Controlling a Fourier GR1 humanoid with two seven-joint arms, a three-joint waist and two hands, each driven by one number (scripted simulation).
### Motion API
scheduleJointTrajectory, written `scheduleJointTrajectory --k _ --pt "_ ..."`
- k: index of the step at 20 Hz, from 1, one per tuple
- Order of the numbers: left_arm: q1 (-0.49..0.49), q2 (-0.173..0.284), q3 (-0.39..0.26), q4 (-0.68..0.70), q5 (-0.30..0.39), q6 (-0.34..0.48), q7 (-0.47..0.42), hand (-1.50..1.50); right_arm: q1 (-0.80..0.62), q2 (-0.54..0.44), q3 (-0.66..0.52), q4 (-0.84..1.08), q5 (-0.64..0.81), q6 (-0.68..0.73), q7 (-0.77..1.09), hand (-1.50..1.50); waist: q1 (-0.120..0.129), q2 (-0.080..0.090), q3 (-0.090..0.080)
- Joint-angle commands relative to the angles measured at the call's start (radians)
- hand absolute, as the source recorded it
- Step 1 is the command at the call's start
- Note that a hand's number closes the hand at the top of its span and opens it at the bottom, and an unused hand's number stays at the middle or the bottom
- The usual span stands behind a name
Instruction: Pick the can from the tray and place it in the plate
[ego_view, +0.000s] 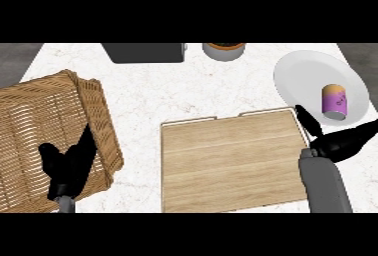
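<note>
Your can (334, 101), purple with an orange top end, lies on the white plate (303, 70) at about two o'clock on the tabletop (148, 85), toward the plate's right half and clear of any hand. The wooden tray (232, 162) sits at the middle of your view, toward six o'clock, its top bare. Your right hand (341, 142) is at four o'clock, over the tray's right edge just below the plate, with fingers straight and spread and holding nothing; one finger points up toward the plate's lower rim. Your left hand (68, 162) shows at eight o'clock, open with fingers up, in front of the wicker basket (44, 120) that fills the left side. At twelve o'clock, along the far edge, you have a dark grey box (144, 52) and beside it a small round container (224, 50) with an orange-brown inside.
</note>
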Motion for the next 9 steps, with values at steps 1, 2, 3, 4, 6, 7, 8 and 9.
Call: scheduleJointTrajectory --k 1,2,3,4,6,7,8,9 --pt "-0.019 -0.048 -0.026 0.111 0.010 -0.014 0.013 0.00 0.070 0.027 0.090 -0.047 -0.011 -0.019 0.014 -1.50 -0.006 0.015 -0.022" --pt "0.003 -0.057 -0.019 0.121 0.020 -0.019 -0.010 0.00 0.120 0.027 0.131 -0.054 -0.028 -0.029 0.021 -1.50 -0.007 0.015 -0.022" --pt "0.053 -0.042 -0.027 0.049 0.022 -0.032 0.006 0.00 0.075 0.027 0.123 -0.014 -0.002 -0.071 0.036 -1.50 0.008 0.015 -0.021" --pt "0.014 -0.066 -0.031 0.103 -0.003 -0.006 -0.012 0.00 0.064 0.027 0.112 -0.004 0.016 -0.068 0.067 -1.50 0.002 0.017 -0.022" --pt "-0.045 -0.047 -0.006 0.123 0.011 -0.019 0.034 0.00 0.131 0.028 0.219 -0.036 -0.006 -0.112 0.087 -1.50 -0.004 0.016 -0.022" --pt "-0.012 -0.023 0.011 0.064 0.035 -0.042 0.054 0.00 0.178 0.028 0.216 -0.063 -0.023 -0.121 0.079 -1.50 0.000 0.014 -0.021" --pt "-0.018 -0.031 0.019 0.080 0.034 -0.037 0.036 0.00 0.174 0.028 0.262 -0.053 -0.012 -0.134 0.118 -1.50 0.002 0.015 -0.022" --pt "0.034 -0.047 -0.012 0.106 0.014 -0.053 -0.018 0.00 0.129 0.028 0.214 -0.019 -0.003 -0.138 0.086 -1.50 0.007 0.017 -0.022"
